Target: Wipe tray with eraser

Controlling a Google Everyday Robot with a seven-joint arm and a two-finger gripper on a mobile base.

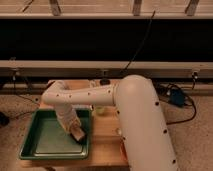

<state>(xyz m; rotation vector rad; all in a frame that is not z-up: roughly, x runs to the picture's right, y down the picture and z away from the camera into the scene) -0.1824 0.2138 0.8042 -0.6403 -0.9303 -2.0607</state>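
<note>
1. Wooden table (107,137) serves as the work surface; it stands on a carpeted floor in front of a long dark wall with a bright strip along the top. I work from the near edge outward.

2. Nearest to me, the arm (140,125) fills the right of the view and hides the table's right half, whatever lies there included.

3. On the near left of the table lies the tray (37,150), green, shallow, with a raised rim. Its floor looks bare apart from the tool.

4. The gripper (76,131) is down inside the tray at its right side, near the right rim. The eraser (78,134) sits at its tip, resting on or just above the tray floor. I cannot tell how the jaws stand; the wrist covers them.

5. Step in hand, as I judge it: the wiping stroke itself, with the eraser at the right end of the tray.

6. Next move calls for light downward pressure and a sweep leftward across the unwiped floor, stopping short of the rim.

7. Farther back, a pale green item (98,110) shows just past the forearm, mostly hidden. A small dark object (104,81) at the far table edge is too indistinct to name.

8. Cables (175,92) trail on the floor at far right.
</note>
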